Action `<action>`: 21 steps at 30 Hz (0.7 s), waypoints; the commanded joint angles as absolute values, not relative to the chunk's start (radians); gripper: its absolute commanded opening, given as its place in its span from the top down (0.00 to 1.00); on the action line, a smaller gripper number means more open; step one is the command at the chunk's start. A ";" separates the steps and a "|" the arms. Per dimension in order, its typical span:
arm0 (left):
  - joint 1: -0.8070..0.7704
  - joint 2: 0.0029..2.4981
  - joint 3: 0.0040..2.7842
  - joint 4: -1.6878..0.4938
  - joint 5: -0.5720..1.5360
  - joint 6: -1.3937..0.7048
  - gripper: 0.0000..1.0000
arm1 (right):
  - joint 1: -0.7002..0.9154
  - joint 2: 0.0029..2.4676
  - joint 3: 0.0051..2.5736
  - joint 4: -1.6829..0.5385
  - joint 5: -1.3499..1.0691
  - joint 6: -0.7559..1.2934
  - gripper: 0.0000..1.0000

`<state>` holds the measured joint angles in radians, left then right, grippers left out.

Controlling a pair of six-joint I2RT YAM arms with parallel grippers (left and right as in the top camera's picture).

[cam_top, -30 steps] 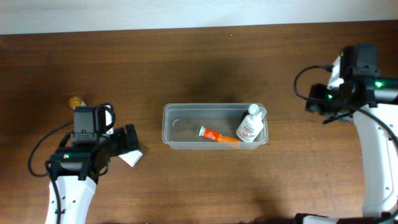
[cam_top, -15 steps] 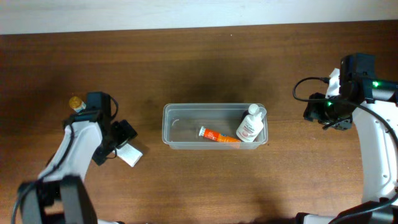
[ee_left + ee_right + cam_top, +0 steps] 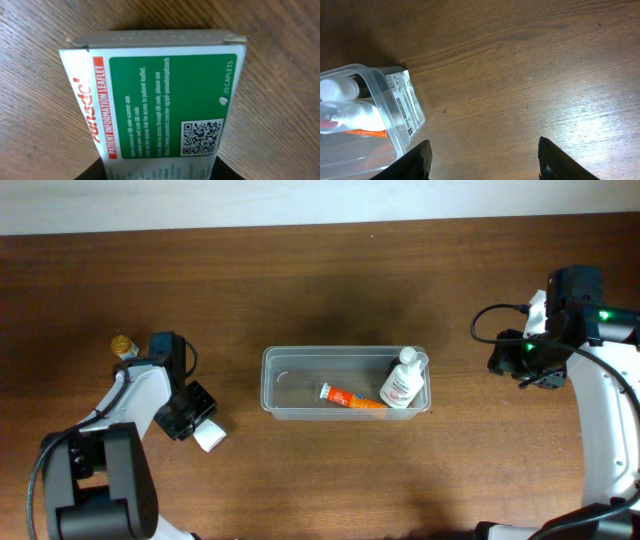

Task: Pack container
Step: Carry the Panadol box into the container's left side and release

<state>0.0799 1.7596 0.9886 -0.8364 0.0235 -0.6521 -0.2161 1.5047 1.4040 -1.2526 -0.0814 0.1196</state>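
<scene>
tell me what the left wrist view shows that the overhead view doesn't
Only the left wrist: print on the box, a green panel with a QR code and "20 caplets". Only the overhead: the container holding a white bottle and an orange tube, plus a small capped bottle. Both: the box lying on the wooden table.

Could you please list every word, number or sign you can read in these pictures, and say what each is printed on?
"PATIENT INFORMATION LEAFLET": red strip on the green box.
"20 CAPLETS": same box, green panel.
Red brand name on the box's white side: partly cut off, not legible for sure.
QR code and small white lines on the box: too small to read.
Sticker on the container: blurred.
</scene>
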 commanded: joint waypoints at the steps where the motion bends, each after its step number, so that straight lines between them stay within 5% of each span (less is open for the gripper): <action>1: 0.078 1.697 1.059 -0.863 0.031 -0.604 0.63 | -0.215 1.503 1.397 -1.253 -0.095 0.111 0.40; 7: -0.038 1.487 1.235 -0.852 0.031 -0.334 0.63 | -0.215 1.503 1.397 -1.253 -0.096 0.111 0.40; 11: -0.252 1.380 1.266 -0.713 0.030 0.000 0.65 | -0.215 1.503 1.397 -1.252 -0.096 0.111 0.40; 12: -0.331 1.380 1.266 -0.676 0.030 0.088 0.76 | -0.215 1.503 1.397 -1.252 -0.095 0.111 0.40; 14: -0.414 1.401 1.262 -0.642 0.031 0.170 0.81 | -0.215 1.503 1.397 -1.252 -0.096 0.111 0.40; 21: -0.580 1.611 1.261 -0.637 0.030 0.231 0.70 | -0.215 1.503 1.397 -1.253 -0.095 0.111 0.40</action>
<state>-0.5434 1.5116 1.2697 -0.6247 0.0303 0.1566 -0.2161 1.5047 1.4040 -1.2526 -0.0814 0.1196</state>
